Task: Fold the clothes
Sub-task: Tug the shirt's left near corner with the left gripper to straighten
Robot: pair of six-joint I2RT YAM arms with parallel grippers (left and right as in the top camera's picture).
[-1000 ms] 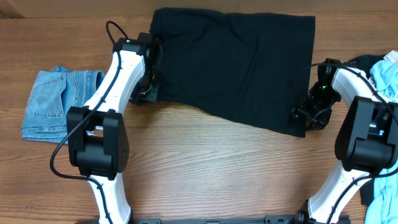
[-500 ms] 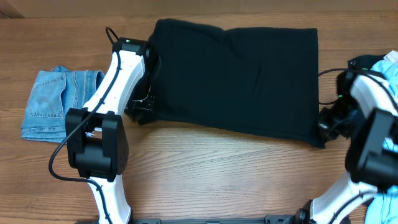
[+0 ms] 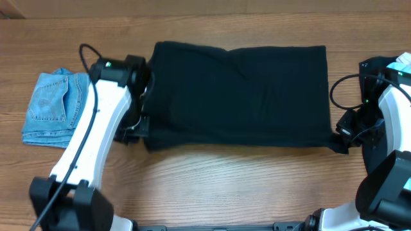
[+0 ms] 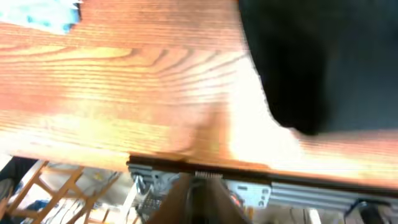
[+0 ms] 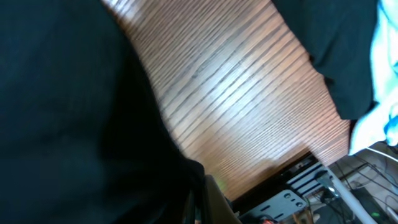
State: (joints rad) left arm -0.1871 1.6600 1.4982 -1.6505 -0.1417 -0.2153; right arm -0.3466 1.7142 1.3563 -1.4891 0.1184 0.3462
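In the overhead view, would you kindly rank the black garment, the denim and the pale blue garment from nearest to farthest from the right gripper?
1. black garment, at the right gripper.
2. pale blue garment, right edge.
3. denim, far left.

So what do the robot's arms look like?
Both arms are white tubes with chunky black joints. The left arm has a black cable looping off near its wrist and a tiny green light. The right arm has a looping black cable and green light too.

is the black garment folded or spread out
Spread out: the garment lies wide with its near edge lifted off the table; hidden layers, cannot tell.
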